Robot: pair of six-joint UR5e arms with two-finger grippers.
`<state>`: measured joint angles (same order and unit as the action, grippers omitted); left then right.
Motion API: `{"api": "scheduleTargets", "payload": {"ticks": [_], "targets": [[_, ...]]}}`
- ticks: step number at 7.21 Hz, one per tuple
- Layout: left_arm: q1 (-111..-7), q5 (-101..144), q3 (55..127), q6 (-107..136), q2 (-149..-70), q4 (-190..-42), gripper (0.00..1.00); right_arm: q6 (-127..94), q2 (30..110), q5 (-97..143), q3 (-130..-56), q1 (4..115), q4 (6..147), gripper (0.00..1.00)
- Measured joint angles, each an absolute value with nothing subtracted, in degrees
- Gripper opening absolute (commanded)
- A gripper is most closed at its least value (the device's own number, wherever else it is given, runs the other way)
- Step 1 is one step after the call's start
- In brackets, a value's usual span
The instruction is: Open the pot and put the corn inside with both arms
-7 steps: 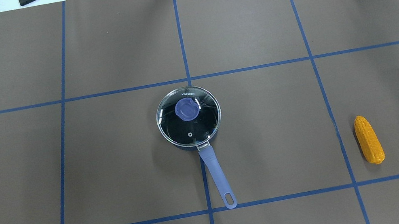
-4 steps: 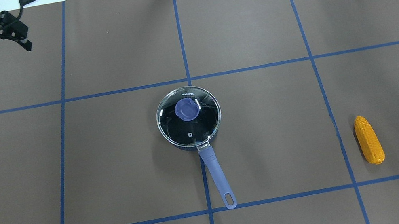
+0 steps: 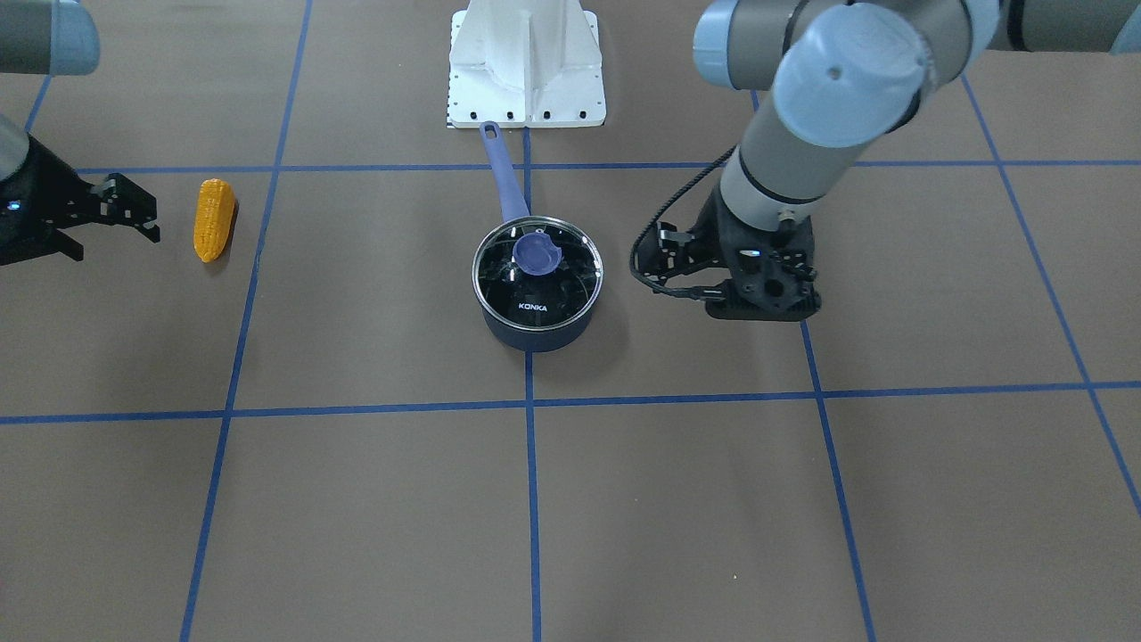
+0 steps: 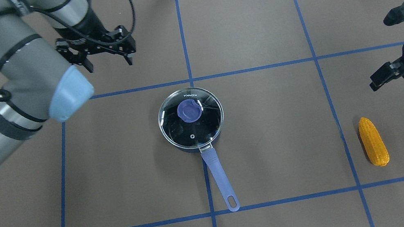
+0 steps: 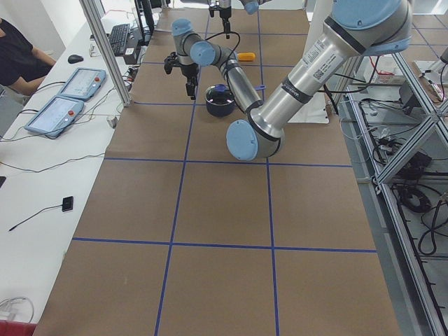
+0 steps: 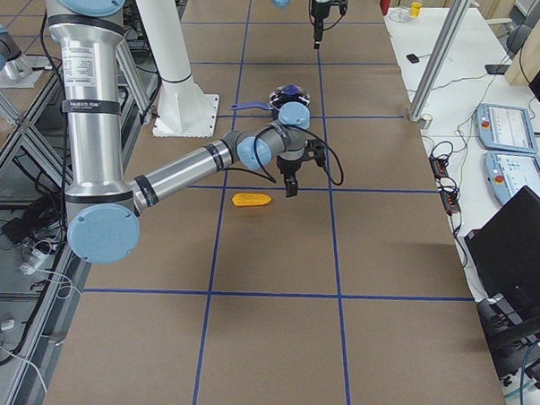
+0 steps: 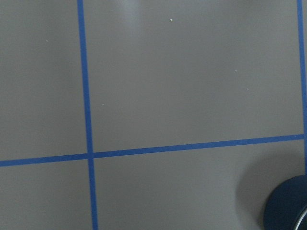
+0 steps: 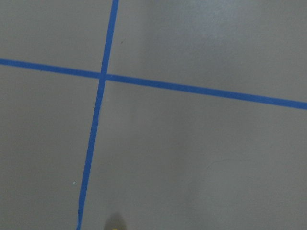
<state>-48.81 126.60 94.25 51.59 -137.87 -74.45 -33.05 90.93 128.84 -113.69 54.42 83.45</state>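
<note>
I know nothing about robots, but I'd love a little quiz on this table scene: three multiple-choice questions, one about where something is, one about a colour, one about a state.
1. Where is the corn?
A) inside the pot
B) on top of the lid
C) on the table, apart from the pot

2. What colour is the lid's knob?
A) blue
B) red
C) green

3. What state is the pot in?
A) tipped over
B) upright, lid on
C) upright, lid off

Answers:
1 C: the corn lies on the brown table, well to one side of the pot.
2 A: the knob is blue, like the handle.
3 B: the glass lid sits on the pot's rim.
</note>
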Motion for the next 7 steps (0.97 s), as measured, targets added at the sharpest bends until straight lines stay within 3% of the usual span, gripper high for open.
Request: {"api": "scheduleTargets", "payload": {"ticks": [3, 7], "targets": [[-42.68, 123.29, 89.0, 54.81, -144.31, -74.84, 0.99, -37.63, 91.73, 126.0, -114.81, 47.76, 83.49, 1.0], [-37.59, 122.1, 86.91, 55.04, -145.14, -78.17, 0.98, -37.83, 94.7, 123.91, -114.82, 41.6, 83.5, 1.0]]}}
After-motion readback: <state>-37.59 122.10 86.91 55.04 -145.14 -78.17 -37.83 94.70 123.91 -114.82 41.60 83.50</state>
